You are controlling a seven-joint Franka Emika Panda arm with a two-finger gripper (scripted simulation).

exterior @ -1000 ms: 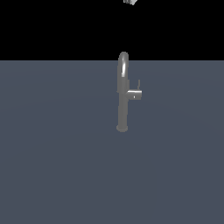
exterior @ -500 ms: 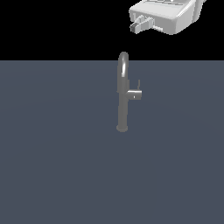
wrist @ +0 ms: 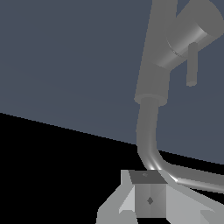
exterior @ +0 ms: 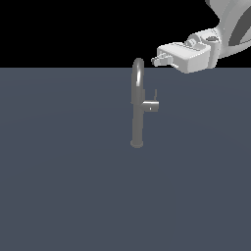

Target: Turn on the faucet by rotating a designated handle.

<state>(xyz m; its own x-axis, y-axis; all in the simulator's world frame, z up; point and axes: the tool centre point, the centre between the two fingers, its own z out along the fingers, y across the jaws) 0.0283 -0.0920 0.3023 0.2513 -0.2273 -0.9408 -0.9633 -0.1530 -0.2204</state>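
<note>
The faucet (exterior: 137, 110) stands upright on the flat grey surface (exterior: 59, 186), a little right of the middle of the exterior view, its arched top rising just above the surface's far edge. The handle (exterior: 151, 105) sticks out sideways from the column toward the exterior view's right, with a thin lever at its end. Farther right and higher, the gripper (exterior: 156, 60) hangs near the arch, holding nothing; whether its fingers are parted I cannot tell.
</note>
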